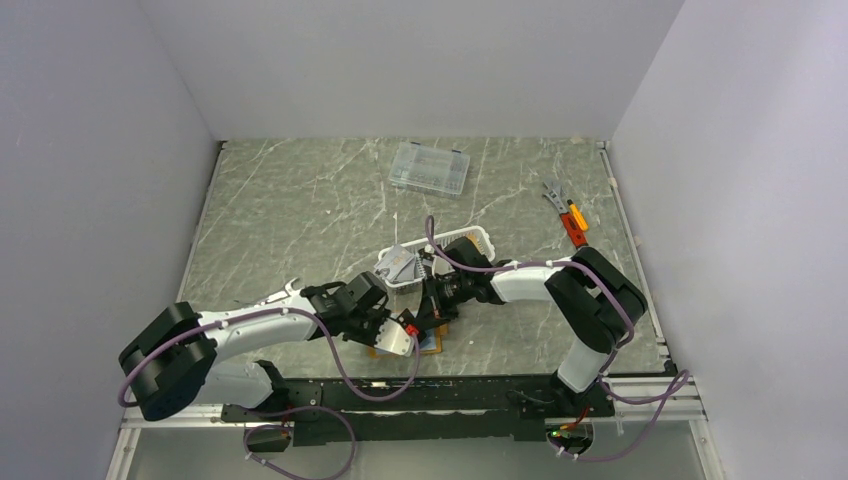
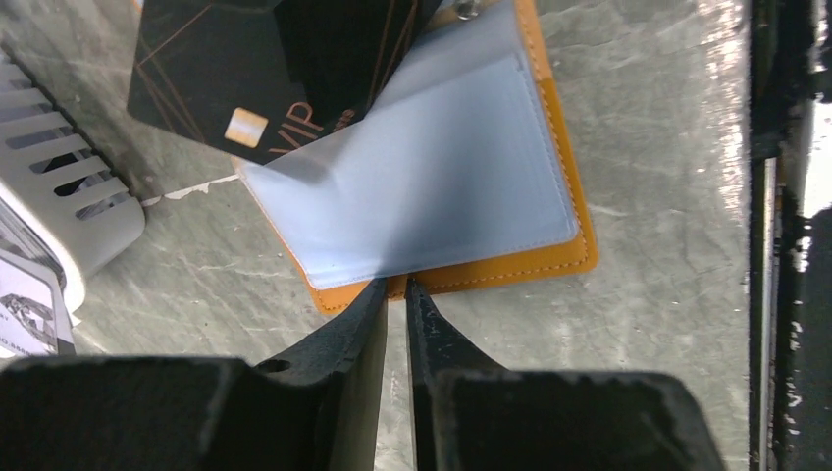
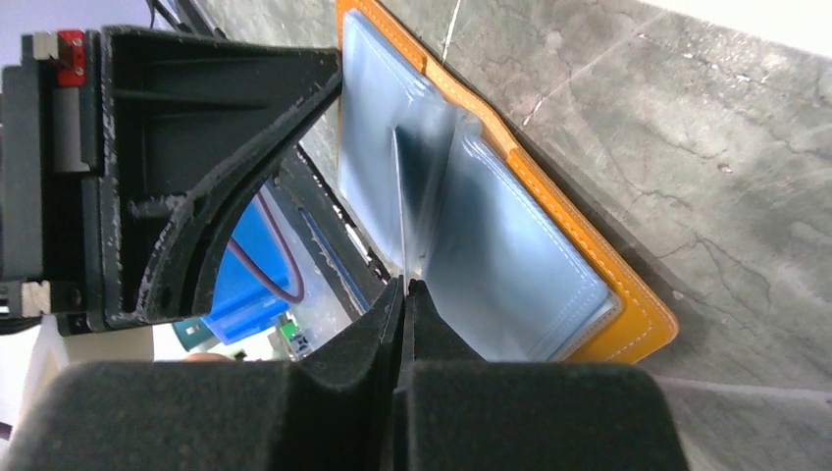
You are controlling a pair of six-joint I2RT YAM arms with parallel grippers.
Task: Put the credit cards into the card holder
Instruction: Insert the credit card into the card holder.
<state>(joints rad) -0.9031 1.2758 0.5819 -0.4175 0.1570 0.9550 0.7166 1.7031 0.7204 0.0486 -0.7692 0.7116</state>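
At table [image 2: 667,294] near edge: open card holder [image 2: 432,177] rim pinched by left gripper [image 2: 395,289], black credit card [image 2: 255,78] clamped in right gripper [image 3: 405,289].

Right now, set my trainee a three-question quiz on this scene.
1. True or false: the card holder is snapped shut.
2. What does the right claw pinch? A) the black card; B) a key; C) a pen.
3. Fill in: the black card shows the letters ___.

Key: 1 false, it lies open; 2 A; 3 VIP.
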